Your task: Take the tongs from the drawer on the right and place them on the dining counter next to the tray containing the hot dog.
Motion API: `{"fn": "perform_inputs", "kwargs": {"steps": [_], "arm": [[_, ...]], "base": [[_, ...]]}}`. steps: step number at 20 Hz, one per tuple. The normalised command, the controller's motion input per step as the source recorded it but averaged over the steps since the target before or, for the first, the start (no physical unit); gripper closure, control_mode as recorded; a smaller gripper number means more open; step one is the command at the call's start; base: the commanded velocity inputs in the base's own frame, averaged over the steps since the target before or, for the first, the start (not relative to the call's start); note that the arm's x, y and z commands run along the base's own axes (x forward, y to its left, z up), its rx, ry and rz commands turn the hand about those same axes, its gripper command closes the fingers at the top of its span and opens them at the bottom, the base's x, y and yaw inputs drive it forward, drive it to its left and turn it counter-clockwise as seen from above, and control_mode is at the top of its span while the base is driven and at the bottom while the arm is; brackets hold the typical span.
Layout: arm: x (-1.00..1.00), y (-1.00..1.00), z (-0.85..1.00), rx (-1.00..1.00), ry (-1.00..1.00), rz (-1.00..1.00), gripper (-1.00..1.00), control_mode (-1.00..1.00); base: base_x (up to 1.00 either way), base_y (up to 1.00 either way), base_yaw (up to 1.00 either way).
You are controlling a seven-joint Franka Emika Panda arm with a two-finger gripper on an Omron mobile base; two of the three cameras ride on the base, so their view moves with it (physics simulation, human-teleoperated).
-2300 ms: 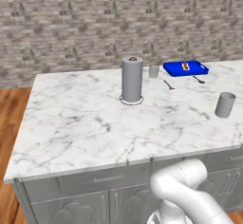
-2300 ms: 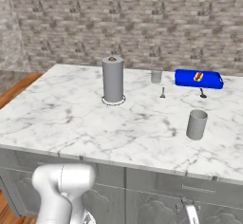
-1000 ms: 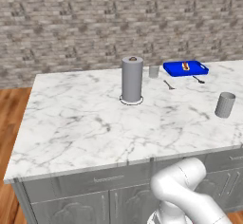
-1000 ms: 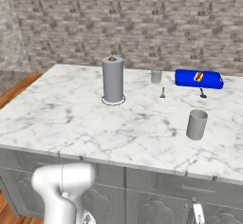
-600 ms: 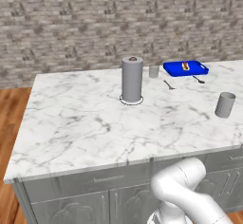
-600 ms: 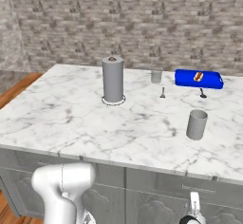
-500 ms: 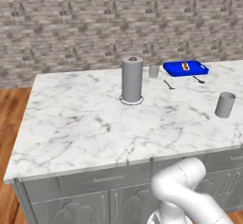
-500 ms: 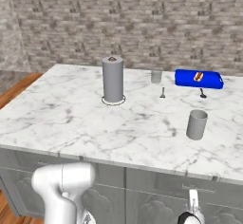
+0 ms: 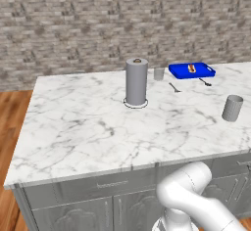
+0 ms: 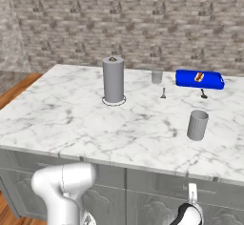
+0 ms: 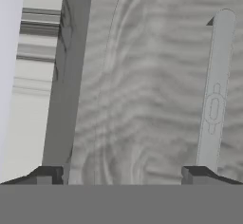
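Note:
My gripper [image 10: 192, 191] hangs low in front of the grey cabinet fronts [image 10: 157, 183] under the dining counter [image 10: 143, 124], toward its right end. In the hand view the gripper [image 11: 123, 174] stands open with nothing between its fingertips [image 11: 198, 172]. It is close to a grey front that carries a slim pale bar handle [image 11: 214, 95]. I cannot tell which front is the drawer, and the tongs are hidden. The blue tray [image 10: 199, 79] [image 9: 191, 70] with the hot dog [image 10: 199, 76] [image 9: 191, 68] sits at the counter's far right.
On the counter stand a grey paper-towel roll [image 10: 113, 80], a small glass [image 10: 157, 76] and a grey cup [image 10: 197, 125]. Two small utensils [image 10: 163, 93] [image 10: 203, 94] lie in front of the tray. A brick wall stands behind, with wood floor [image 9: 7, 127] at the left.
My gripper has risen a little in front of the cabinets, toward the row just under the counter's edge. Everything on the counter stays put.

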Motion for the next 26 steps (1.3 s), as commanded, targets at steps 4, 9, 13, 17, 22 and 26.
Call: {"fn": "perform_inputs", "kwargs": {"steps": [4,9,13,17,22,26], "arm": [[0.0,-0.36,-0.37,0.0,0.08,0.0,-1.0,-1.0],[0.01,-0.37,-0.26,0.0,0.06,0.0,-1.0,-1.0],[0.12,-0.26,-0.2,0.0,0.03,0.0,-1.0,-1.0],[0.19,-0.15,-0.21,0.0,0.0,0.0,-1.0,-1.0],[0.25,0.0,-0.39,0.0,-0.01,0.0,-1.0,-1.0],[0.26,0.0,-0.45,0.01,-0.02,0.0,-1.0,-1.0]], "base": [[0.0,0.0,0.0],[0.0,0.0,0.0],[0.0,0.0,0.0],[0.0,0.0,0.0],[0.0,0.0,0.0],[0.0,0.0,0.0]]}}
